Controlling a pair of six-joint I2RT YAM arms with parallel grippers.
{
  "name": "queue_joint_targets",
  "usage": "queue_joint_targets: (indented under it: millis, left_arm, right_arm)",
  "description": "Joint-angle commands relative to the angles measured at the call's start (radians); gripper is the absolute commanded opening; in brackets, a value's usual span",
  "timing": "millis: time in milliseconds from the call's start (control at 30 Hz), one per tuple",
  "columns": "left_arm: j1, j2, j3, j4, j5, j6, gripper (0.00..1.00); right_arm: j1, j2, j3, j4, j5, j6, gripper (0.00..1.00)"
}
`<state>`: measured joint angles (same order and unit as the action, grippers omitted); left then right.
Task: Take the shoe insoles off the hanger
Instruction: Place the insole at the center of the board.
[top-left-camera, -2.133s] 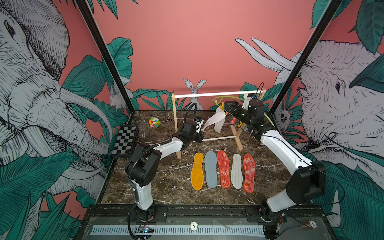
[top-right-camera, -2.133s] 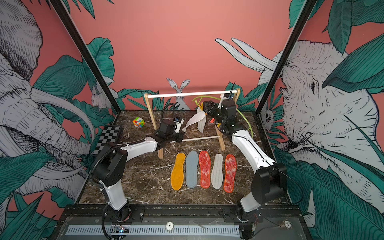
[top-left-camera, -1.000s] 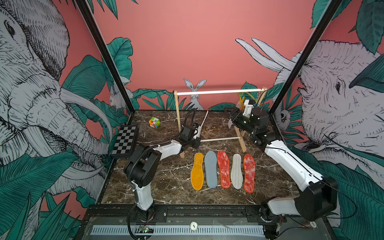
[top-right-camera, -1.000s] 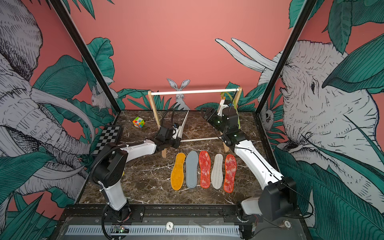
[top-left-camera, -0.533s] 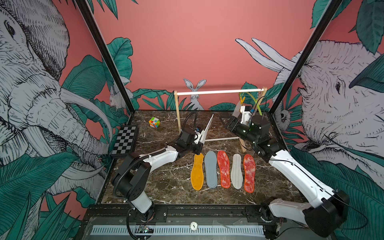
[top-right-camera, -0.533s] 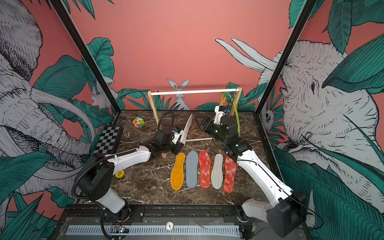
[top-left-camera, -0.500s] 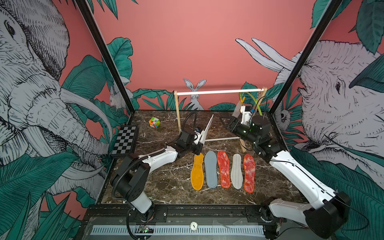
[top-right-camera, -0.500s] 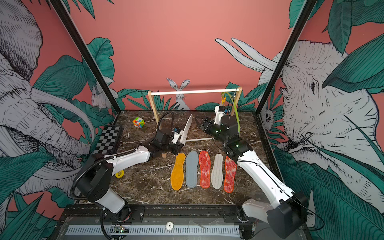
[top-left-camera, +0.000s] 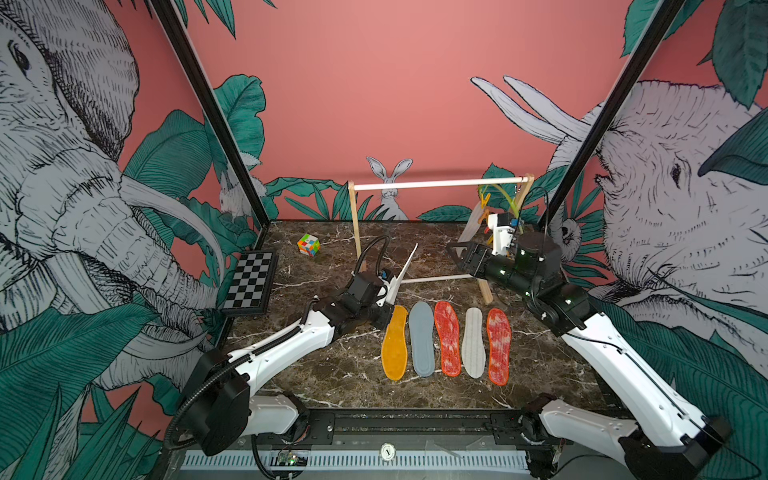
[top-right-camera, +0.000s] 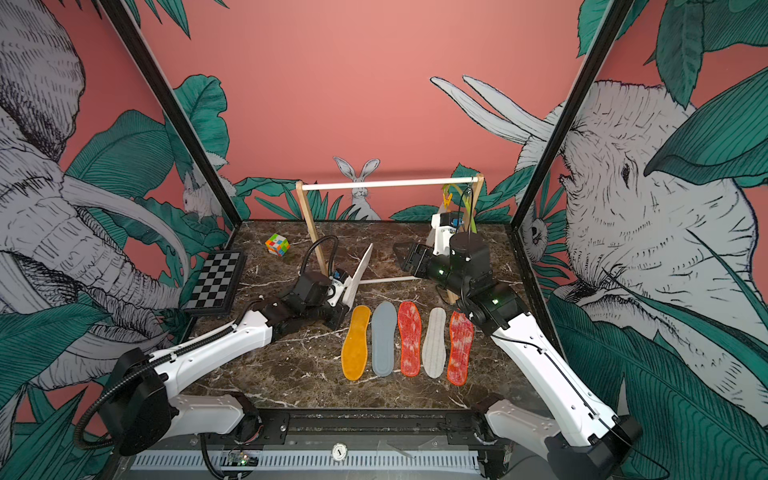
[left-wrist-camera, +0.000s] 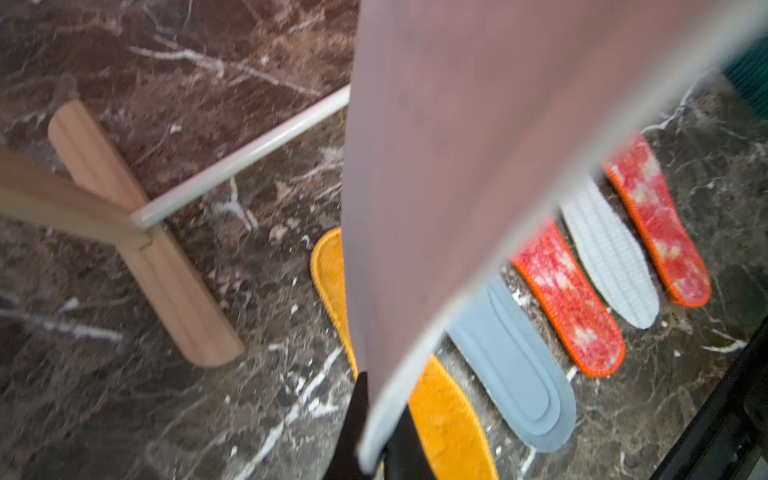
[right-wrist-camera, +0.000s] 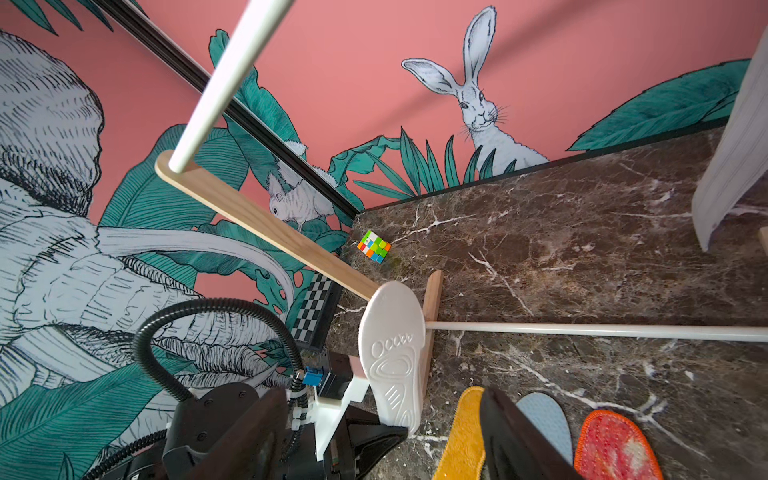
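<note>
Right wrist view: marble tabletop (right-wrist-camera: 582, 257) (3 shoe insoles (right-wrist-camera: 611, 451) lying) meets pink wall (right-wrist-camera: 353, 50).

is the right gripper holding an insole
No, the right gripper is open and empty; the left gripper holds the white insole.

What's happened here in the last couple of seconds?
The left tool, shut on a white insole, pulled it off the hanger and carried it down toward the row of five insoles on the table. The right tool, open, drew back from the hanger and rose a little. The row stayed put; another white insole still hangs clipped on the hanger.
</note>
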<state>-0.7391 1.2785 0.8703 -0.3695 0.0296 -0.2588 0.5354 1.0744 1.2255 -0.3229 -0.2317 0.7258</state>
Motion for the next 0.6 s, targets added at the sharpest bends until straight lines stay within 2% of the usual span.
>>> queue_joint_targets:
  millis: [0,233,433,567]
  left_arm:
    - [-0.009,-0.083,-0.049,-0.212,-0.128,-0.126,0.00]
    - [-0.022,-0.240,-0.135,-0.468,-0.236,-0.365,0.00]
    - [-0.023,-0.313,-0.261,-0.550,-0.215,-0.549,0.00]
    - [-0.028,-0.283,-0.289,-0.583,-0.169,-0.610,0.00]
  right_arm:
    - [0.006,-0.030,0.029,-0.057,0.013,-0.057,0.72]
    - [0.006,-0.062,0.019,-0.096,0.029,-0.086,0.72]
    - [0.009,-0.064,0.013,-0.109,0.009,-0.097,0.71]
    - [0.009,-0.072,0.001,-0.113,0.011,-0.112,0.72]
